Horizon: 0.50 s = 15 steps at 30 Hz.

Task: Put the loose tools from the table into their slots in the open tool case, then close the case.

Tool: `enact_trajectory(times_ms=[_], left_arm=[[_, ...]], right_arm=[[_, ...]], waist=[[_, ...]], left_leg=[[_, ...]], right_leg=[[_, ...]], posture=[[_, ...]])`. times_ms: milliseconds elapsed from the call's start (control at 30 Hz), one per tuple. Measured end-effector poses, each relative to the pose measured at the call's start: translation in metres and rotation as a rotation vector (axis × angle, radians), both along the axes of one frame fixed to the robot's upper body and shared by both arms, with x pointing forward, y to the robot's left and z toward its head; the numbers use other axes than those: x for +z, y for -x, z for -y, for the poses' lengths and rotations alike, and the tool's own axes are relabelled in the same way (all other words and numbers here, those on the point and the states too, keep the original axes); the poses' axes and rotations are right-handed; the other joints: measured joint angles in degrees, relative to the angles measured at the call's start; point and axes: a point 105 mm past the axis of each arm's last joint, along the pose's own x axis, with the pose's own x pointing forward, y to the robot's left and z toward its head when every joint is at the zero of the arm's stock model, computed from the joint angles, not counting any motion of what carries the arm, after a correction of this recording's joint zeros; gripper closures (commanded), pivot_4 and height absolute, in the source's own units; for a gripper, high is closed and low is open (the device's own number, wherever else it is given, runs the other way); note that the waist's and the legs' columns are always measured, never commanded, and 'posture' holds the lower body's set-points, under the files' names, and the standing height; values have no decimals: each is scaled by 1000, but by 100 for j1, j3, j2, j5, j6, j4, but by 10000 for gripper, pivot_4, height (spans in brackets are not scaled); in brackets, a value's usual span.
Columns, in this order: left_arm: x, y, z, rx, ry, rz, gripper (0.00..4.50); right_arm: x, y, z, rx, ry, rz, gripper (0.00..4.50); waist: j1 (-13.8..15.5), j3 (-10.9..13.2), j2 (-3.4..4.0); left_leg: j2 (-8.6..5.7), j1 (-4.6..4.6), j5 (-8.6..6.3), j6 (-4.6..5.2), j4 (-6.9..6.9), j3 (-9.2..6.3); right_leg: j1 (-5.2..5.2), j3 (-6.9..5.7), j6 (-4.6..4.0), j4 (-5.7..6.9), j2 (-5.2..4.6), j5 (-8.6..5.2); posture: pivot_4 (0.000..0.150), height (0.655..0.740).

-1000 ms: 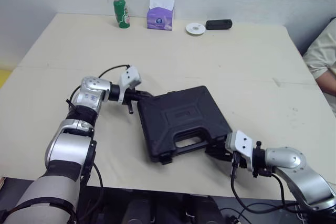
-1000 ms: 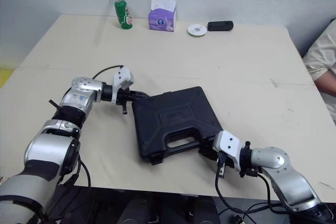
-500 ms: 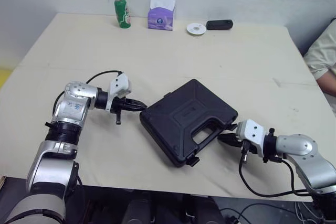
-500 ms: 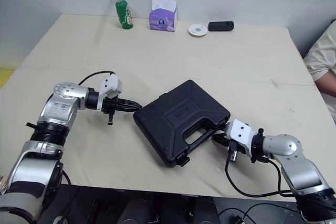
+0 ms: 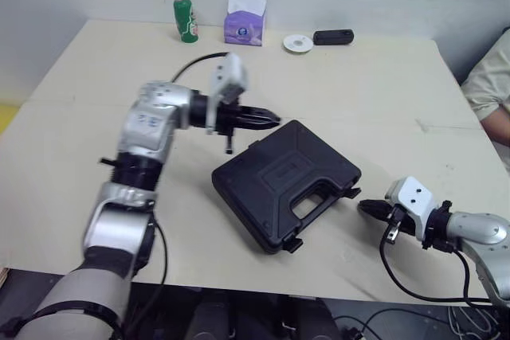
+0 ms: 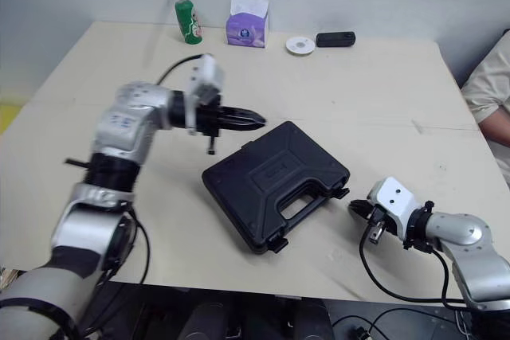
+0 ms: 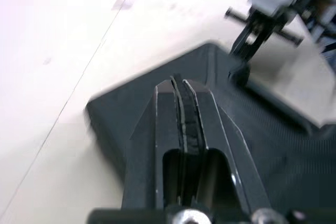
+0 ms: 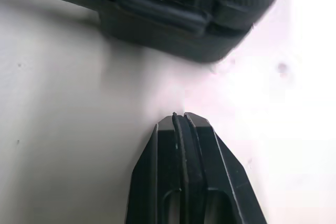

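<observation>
Left wrist view first: the left gripper [image 7: 182, 85] has its two black fingers pressed flat together with nothing between them. It hangs over the black moulded-plastic tool case [image 5: 283, 181], whose far corner sits just below and ahead of the tips.

Over on the other arm, the right gripper [image 8: 181, 116] is closed tight and empty as well, low over the cream matte table [image 5: 358, 93]. The case's edge lies straight ahead of its tips, close but apart, with a strip of bare table between.

The case lies flat with its lid down, and I can spot no loose tools on the table. So by my reading the packing is done and we are at the closing step.

A smooth black latch clip [image 8: 163, 11] lies along the seam right in front of the right jaws. Whether it has snapped home I cannot tell. The next move, I would say, is a firm push on that clip, with the left jaws steadying the lid from above.

The shell looks hard, finely ribbed on top and rounded at the corners, with a cut-out carry handle [image 5: 315, 197]. That is slick plastic, so it is likely to skate on the smooth tabletop under a sideways push.
</observation>
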Motion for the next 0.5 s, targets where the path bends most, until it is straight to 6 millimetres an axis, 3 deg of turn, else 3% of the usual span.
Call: enact_trajectory(times_ms=[100, 500], left_arm=[[-15, 1, 40, -78, -28, -34, 44576], [-68, 7, 85, -166, -232, 25, 44576]], right_arm=[[5, -1, -8, 11, -14, 17, 45000], [12, 8, -23, -47, -122, 30, 45000]], waist=[[-38, 0, 1], [0, 0, 1]], left_leg=[[1, 3, 1, 2, -1, 13], [4, -3, -1, 4, -7, 7]], right_leg=[[-7, 10, 0, 4, -2, 0], [-12, 6, -1, -9, -14, 0]], posture=[[1500, 7316], [1500, 7316]])
